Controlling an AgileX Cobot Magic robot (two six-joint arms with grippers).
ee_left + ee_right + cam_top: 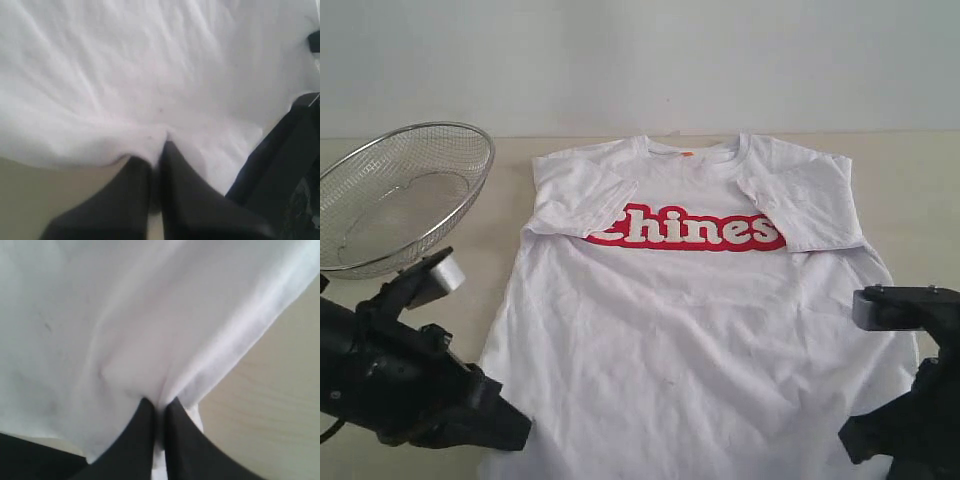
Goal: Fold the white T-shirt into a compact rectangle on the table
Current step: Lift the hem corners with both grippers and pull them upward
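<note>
The white T-shirt (690, 320) lies face up on the table (910, 190), both sleeves folded inward over the red band with white lettering. My left gripper (159, 150) is shut on the shirt's hem at its lower left corner, cloth (150, 90) bunching between the black fingers (130, 200). My right gripper (160, 407) is shut on the hem at the lower right corner, with the fabric (125, 330) pulled into a ridge running from the fingers (187, 450). In the exterior view the left arm (410, 385) and right arm (910, 400) sit at those corners.
A round wire-mesh basket (400, 195) stands tilted at the back left, close to the left arm. Bare beige tabletop (270, 405) lies beside the shirt's right edge and behind its collar.
</note>
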